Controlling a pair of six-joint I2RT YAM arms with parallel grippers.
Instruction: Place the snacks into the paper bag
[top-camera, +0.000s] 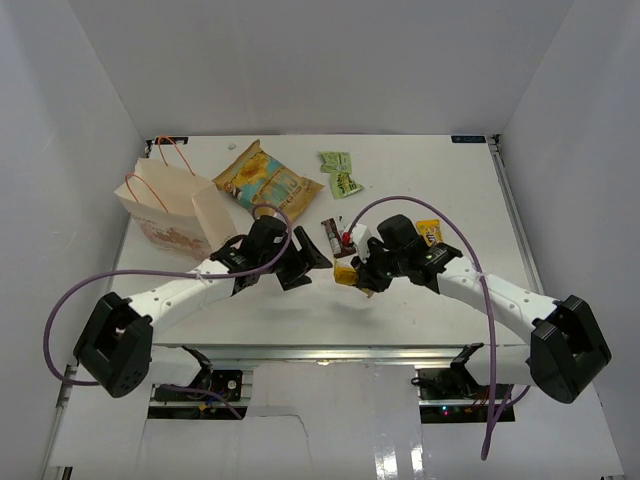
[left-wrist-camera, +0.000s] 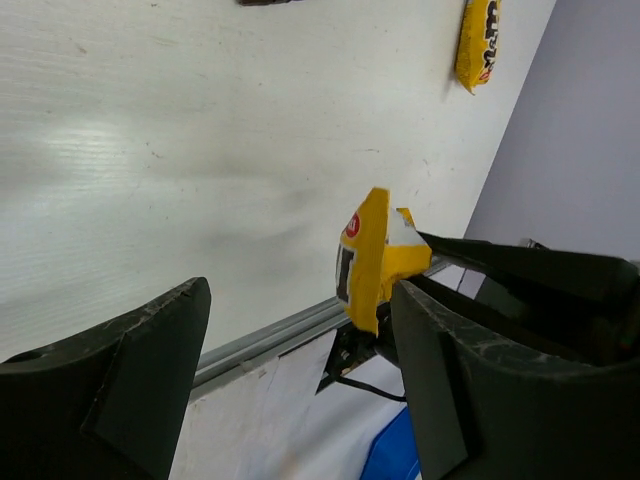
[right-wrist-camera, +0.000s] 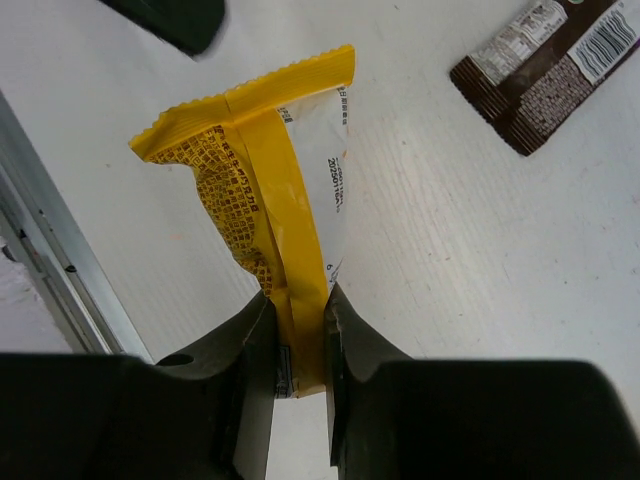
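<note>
Nearest the lens, the right hand (right-wrist-camera: 298, 330) is closed narrowly on one end of a yellow bar (right-wrist-camera: 265, 170), both fingers pressed flat against the wrapper. The rest of the packet projects forward beyond the fingertips, over the desk (top-camera: 450, 190). Whether its far end touches the surface cannot be determined. A brown bar (right-wrist-camera: 545, 75) lies flat on the desk ahead and to one side of the held packet, apart from it. The left hand (left-wrist-camera: 298, 300) stands wide open and holds nothing. In the left wrist view the held yellow bar appears just beyond the gap between its fingers, not touching either. From above, the two hands face each other near the middle of the desk's near half, close together but apart. A second yellow bar (top-camera: 428, 231) lies on the desk just behind the right arm. The paper bag (top-camera: 165, 205) stands at the far left, well away from the held bar. A chip bag (top-camera: 265, 180) lies beside it, with two green sachets (top-camera: 346, 184) further right.
</note>
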